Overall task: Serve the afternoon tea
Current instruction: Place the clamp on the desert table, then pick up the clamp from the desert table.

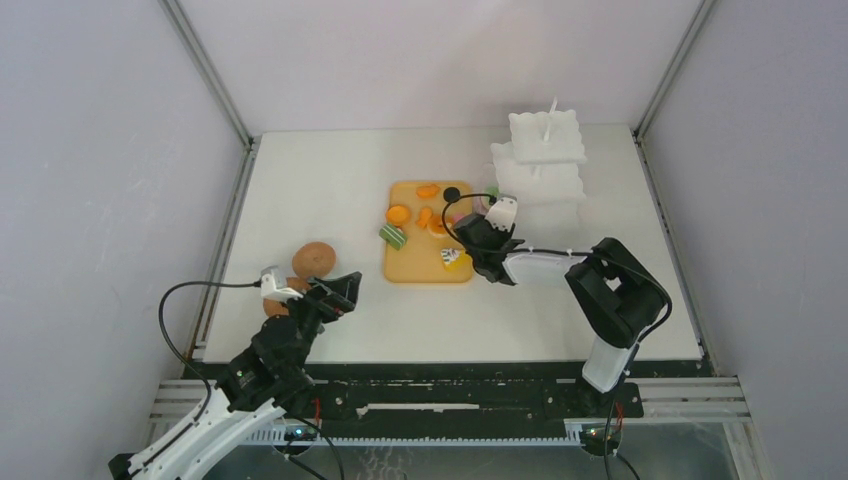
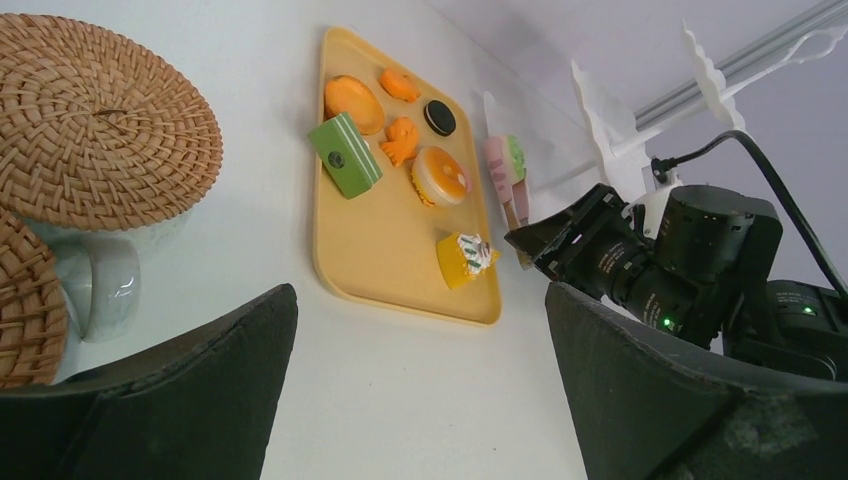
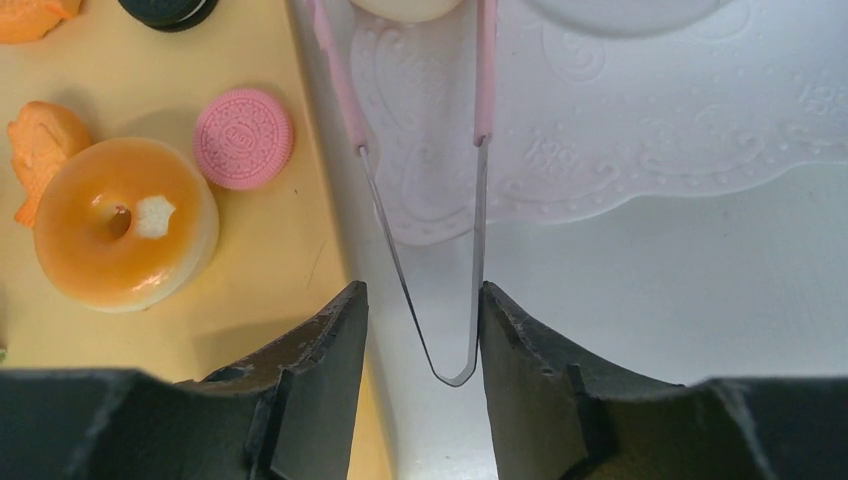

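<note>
Toy pastries lie on the tan board [image 1: 428, 268]: an orange tart [image 1: 399, 214], a green piece [image 1: 393, 236], a yellow wedge [image 1: 452, 257] and a black round [image 1: 452, 193]. In the right wrist view a glazed donut [image 3: 120, 220] and a pink round [image 3: 243, 138] sit on the board. My right gripper [image 3: 422, 300] stands open around the bent end of the thin pink tongs [image 3: 485, 80]; only its right finger touches them. My left gripper [image 2: 420, 295] is wide open over bare table with nothing in it. Beside it lie two woven coasters [image 2: 100, 120], one on a mug [image 2: 100, 285].
A white tiered stand [image 1: 540, 170] rises at the back right, its embossed bottom plate [image 3: 620, 130] under the tongs' tips. The right arm's black body [image 2: 690, 260] fills the right of the left wrist view. White walls and metal rails enclose the table.
</note>
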Robot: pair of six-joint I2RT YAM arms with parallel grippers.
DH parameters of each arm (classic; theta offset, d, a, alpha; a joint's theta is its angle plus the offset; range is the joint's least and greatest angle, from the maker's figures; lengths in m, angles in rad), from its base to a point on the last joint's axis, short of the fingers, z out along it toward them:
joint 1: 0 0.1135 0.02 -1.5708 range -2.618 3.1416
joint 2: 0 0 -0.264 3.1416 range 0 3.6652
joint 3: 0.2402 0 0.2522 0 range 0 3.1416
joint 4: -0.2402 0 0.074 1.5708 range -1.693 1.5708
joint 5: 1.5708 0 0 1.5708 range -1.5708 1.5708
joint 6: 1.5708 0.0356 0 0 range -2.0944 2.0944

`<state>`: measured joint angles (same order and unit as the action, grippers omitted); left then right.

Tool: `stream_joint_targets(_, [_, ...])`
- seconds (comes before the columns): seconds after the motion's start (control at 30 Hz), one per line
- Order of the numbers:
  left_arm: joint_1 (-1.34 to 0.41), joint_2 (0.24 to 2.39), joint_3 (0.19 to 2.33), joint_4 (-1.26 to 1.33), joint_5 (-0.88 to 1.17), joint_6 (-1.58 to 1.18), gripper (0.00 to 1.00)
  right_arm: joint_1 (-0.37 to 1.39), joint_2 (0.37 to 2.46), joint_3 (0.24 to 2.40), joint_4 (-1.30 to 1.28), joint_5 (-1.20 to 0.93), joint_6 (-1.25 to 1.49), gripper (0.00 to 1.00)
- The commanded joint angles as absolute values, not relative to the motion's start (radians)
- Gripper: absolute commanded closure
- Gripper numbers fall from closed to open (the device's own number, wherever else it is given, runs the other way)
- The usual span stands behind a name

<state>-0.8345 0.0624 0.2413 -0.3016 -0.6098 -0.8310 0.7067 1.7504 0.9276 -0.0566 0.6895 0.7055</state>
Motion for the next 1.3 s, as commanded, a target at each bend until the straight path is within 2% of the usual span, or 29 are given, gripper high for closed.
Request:
stream_joint_targets(0.0, [-0.831,0.073,0.255,-0.272,-0.62,-0.838,0.02,0.722,1.701,0.907,-0.029,0.71,0.732,0.47])
stream_joint_targets(0.5, [-0.831,0.082,0.252,-0.259,-0.616,-0.841,0.02,0.701,1.596,0.878,-0.034,0.74,0.729,0.49])
stream_joint_targets(1.1, [-0.831,0.112,0.241,-0.232,-0.629,-0.828,0.01,0.635,1.734,0.947,-0.04,0.672,0.726,0.63])
stream_joint_targets(1.27, [-0.831,0.126,0.239,-0.224,-0.634,-0.823,0.01,0.622,1.756,0.952,-0.031,0.65,0.736,0.72])
